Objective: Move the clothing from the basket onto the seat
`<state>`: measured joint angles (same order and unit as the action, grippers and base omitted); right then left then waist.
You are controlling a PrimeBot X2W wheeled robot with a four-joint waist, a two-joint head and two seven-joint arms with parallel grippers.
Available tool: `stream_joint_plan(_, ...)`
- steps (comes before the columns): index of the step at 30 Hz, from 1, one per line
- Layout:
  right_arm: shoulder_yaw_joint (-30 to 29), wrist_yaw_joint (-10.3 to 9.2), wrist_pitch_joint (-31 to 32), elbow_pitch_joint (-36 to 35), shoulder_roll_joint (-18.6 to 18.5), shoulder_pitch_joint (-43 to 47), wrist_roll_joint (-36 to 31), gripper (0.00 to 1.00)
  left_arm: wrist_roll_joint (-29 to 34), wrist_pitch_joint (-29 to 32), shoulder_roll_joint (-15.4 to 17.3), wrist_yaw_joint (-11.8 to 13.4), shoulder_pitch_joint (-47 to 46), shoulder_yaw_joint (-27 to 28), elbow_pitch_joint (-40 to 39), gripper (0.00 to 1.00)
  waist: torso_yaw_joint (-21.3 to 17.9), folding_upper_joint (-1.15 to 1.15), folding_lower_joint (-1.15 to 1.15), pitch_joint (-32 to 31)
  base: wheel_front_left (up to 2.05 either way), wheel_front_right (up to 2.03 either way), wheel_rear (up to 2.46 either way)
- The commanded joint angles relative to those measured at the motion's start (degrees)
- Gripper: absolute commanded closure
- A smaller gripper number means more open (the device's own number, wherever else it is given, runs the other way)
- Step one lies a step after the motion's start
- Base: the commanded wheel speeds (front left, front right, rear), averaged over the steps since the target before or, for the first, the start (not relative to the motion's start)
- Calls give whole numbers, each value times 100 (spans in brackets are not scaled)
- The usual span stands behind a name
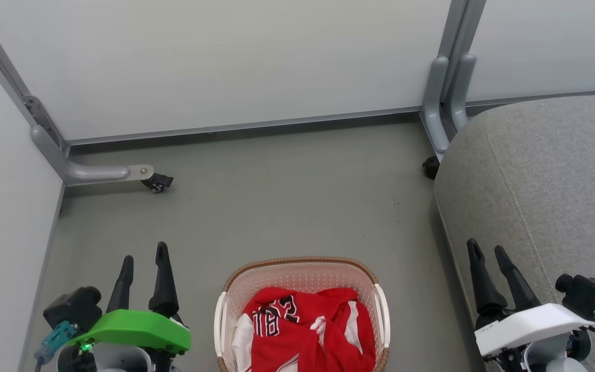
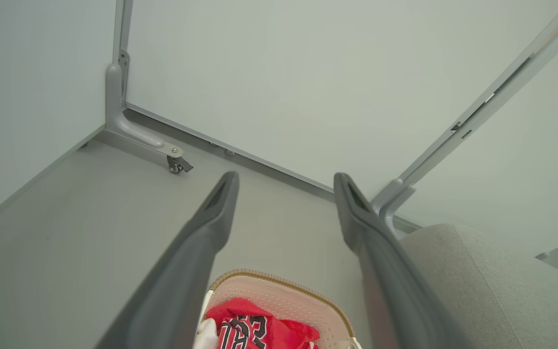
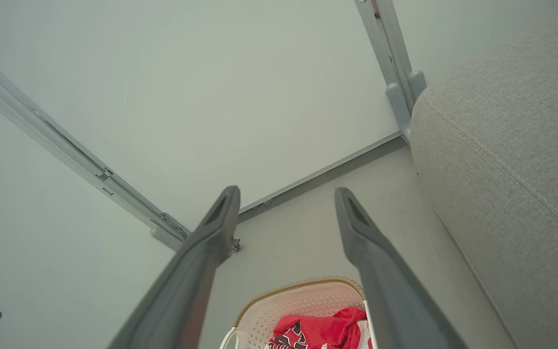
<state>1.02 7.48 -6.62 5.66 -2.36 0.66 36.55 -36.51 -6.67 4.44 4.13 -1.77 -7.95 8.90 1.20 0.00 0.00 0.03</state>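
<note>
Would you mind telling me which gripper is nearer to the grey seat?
Right. The right gripper is at the edge of the seat; the left gripper is across the basket from it.

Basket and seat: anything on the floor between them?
Nothing. In the head view a bare strip of grey floor separates the basket from the seat; they stand apart.

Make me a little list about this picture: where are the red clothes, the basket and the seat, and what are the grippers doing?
clothing: red with white trim, bunched inside the basket
basket: cream, brown rim, on the floor
seat: grey, on the robot's right of the basket, no clothing on the part shown
left gripper: open, holding nothing
right gripper: open, holding nothing
</note>
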Motion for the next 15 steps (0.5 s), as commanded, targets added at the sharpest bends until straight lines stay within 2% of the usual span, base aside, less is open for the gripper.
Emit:
stream_joint_plan(1,20,2,-68,-95,-39,44,-189,0,205,-65,49,3,-2,-38,-91,0,3,0,0,-11,0,0,0)
stream_joint_plan(15,23,2,-279,-204,-47,181,-983,0,1074,-276,29,-86,104,-155,-88,0,44,0,0,-75,0,0,0)
